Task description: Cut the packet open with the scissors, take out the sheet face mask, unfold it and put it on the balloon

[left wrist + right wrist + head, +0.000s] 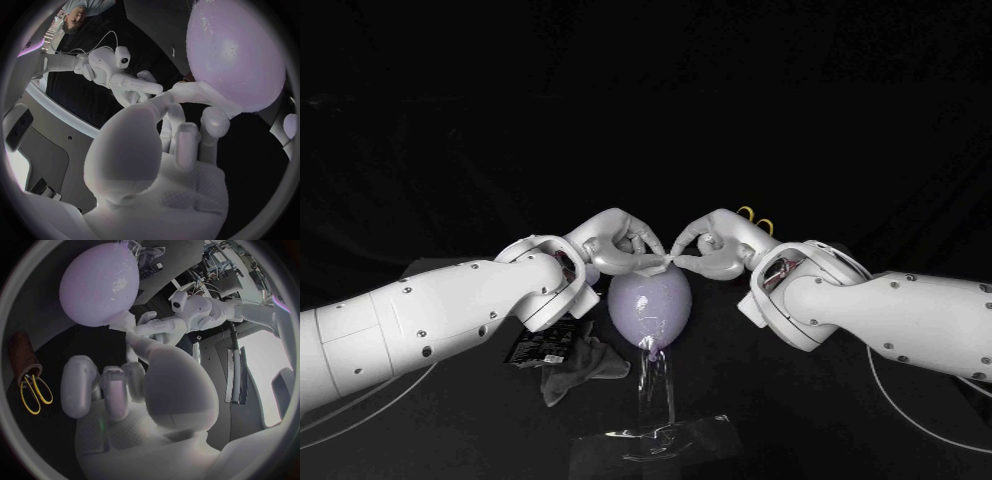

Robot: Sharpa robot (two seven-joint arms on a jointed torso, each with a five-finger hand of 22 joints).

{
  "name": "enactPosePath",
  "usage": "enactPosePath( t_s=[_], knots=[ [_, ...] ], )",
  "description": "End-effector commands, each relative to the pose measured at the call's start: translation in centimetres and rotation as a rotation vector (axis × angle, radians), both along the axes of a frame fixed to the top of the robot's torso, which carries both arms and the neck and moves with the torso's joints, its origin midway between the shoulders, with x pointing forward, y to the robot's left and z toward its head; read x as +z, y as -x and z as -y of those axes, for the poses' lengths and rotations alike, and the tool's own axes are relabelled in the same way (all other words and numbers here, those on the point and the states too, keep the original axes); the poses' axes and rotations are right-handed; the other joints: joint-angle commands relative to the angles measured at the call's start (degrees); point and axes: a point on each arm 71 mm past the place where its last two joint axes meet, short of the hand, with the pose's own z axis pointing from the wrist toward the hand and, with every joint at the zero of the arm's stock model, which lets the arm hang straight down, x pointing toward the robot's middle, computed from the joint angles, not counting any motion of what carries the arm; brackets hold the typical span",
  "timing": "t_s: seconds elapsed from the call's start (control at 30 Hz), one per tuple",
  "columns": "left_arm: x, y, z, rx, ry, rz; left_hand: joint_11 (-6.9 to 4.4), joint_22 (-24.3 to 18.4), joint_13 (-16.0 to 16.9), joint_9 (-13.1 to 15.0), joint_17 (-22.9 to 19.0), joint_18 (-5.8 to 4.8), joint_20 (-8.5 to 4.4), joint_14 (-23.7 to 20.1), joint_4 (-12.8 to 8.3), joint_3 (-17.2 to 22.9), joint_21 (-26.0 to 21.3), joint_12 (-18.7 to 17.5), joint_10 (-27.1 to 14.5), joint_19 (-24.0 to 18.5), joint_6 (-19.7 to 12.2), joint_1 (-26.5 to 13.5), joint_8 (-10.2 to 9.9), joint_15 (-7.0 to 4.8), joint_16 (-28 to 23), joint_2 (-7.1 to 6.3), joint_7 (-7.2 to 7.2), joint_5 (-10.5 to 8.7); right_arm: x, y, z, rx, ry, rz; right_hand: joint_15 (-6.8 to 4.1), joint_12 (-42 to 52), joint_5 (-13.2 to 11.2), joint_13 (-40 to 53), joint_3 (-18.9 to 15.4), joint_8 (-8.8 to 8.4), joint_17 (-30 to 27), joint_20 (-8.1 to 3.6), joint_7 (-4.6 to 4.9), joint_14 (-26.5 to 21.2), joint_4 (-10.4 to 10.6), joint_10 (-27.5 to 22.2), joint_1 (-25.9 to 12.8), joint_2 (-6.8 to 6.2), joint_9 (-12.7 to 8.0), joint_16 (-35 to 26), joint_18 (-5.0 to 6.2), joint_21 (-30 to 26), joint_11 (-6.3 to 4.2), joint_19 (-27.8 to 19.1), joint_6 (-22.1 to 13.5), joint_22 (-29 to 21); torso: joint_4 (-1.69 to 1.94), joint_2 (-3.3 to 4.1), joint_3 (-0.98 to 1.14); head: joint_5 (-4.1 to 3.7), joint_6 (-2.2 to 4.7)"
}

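Fingers (635, 243) atop balloon (649, 305), long axis upright, narrow end down

My left hand (620, 245) and right hand (711, 248) are silver, my arms (430, 320) white. The balloon (649, 305) is plain pale lilac, the bench (473, 440) and packet (542, 345) black. The scissors (34, 390) have yellow handles, in a brown holder (22, 347).

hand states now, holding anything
left hand: fingers pinched at the balloon's top, cannot tell if holding anything
right hand: same pinch there, cannot tell either
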Motion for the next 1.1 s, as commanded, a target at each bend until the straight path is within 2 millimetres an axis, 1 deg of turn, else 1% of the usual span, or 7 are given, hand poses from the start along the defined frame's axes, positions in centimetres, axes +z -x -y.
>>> enactPosePath(
  t_s=[0.03,0.6,0.9,1.1],
  knots=[
    [0.0,0.0,-0.2,0.003,0.025,-0.024,-0.17,0.0,-0.2,2.0,1.0,-0.46,-0.23,0.2,0.0,0.5,0.2,0.0,0.1,0.3,-0.3,-0.7,0.3,-0.45,0.2,0.00,-0.03,0.16,0.0,-0.1,0.1,0.002,0.010,0.012,-0.30,0.2,0.3,8.6,0.2,0.19,15.1,-0.01,0.07,6.0,0.0,1.7,0.6,-0.08,0.1,0.4,0.46,0.1,0.14,0.3,0.4,11.1,0.00,-0.02,0.00,-0.06,-0.01],
    [0.0,-0.5,-1.2,0.062,0.063,-0.041,-0.17,0.0,-1.0,2.0,0.8,-0.47,-0.24,0.2,0.0,0.6,0.2,-0.4,-0.4,0.2,-0.4,-0.8,0.4,-0.47,0.2,-0.05,-0.08,0.16,-0.2,-0.2,0.3,-0.002,0.020,0.001,-0.29,0.4,0.3,8.7,0.3,0.29,15.1,0.00,0.07,6.0,0.0,1.8,0.6,-0.13,0.1,0.4,0.45,0.2,0.15,0.4,0.4,11.1,-0.01,-0.01,0.01,-0.12,-0.07],
    [0.0,-0.6,-1.4,0.072,0.072,-0.052,-0.17,0.1,-0.9,2.1,0.9,-0.47,-0.26,0.2,-0.1,0.8,0.3,-0.4,-0.4,0.2,-0.6,-0.8,0.5,-0.48,0.2,0.00,-0.06,0.17,-0.3,-0.5,0.6,-0.013,0.027,0.002,-0.29,0.4,0.3,8.7,0.3,0.29,15.1,0.00,0.07,6.0,0.0,1.8,0.6,-0.13,0.1,0.4,0.45,0.2,0.15,0.4,0.4,11.1,-0.03,0.00,0.02,-0.20,-0.07],
    [0.0,-0.5,-1.5,0.069,0.072,-0.059,-0.14,0.2,-0.1,2.2,0.9,-0.48,-0.30,0.2,-0.4,1.3,0.4,-0.1,0.0,0.3,-0.7,-0.8,0.8,-0.48,0.2,0.06,-0.03,0.18,-0.3,-0.6,0.7,-0.018,0.029,0.004,-0.29,0.4,0.3,8.7,0.3,0.29,15.1,0.00,0.07,6.0,0.0,1.8,0.6,-0.13,0.1,0.4,0.45,0.2,0.15,0.4,0.4,11.1,0.00,0.02,0.02,-0.28,-0.04]
  ],
)
